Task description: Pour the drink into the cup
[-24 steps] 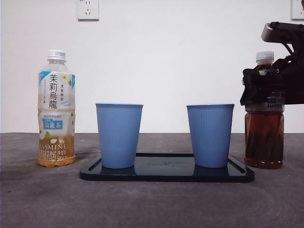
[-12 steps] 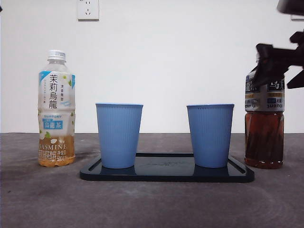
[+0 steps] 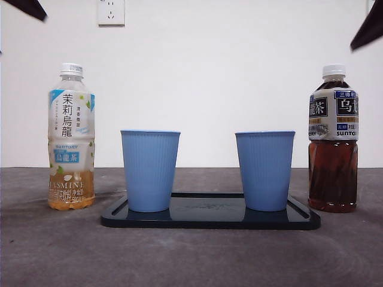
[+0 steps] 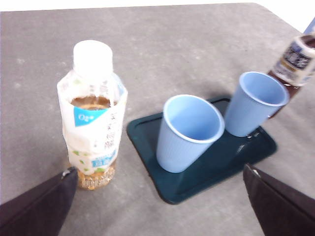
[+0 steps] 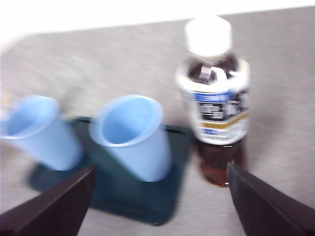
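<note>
Standing upright on the grey desk [image 3: 191,257], the dark tea bottle [image 3: 333,139] wears a white cap and a black-and-white label, its brown drink filling it to the neck; in the right wrist view it sits ahead of the right gripper [image 5: 160,196], nearer one jaw than the other, untouched, with the jaws spread wide and holding nothing. Two ribbed blue cups, both upright with mouths open, stand on a dark tray [image 3: 210,218]: the cup nearer the tea [image 3: 265,170] rises just beside the bottle, between it and the second cup [image 3: 149,170]. On the far side of the tray, a jasmine tea bottle [image 3: 71,136] with a pale label and white cap holds amber liquid up to its shoulder. In the left wrist view that bottle stands just ahead of one jaw of the left gripper [image 4: 160,196], whose jaws are likewise wide apart and empty, the tray and cups lying ahead between them. Both arms show in the front view only as black tips at the top corners, and a wall socket [image 3: 111,12] sits on the white wall behind.
</note>
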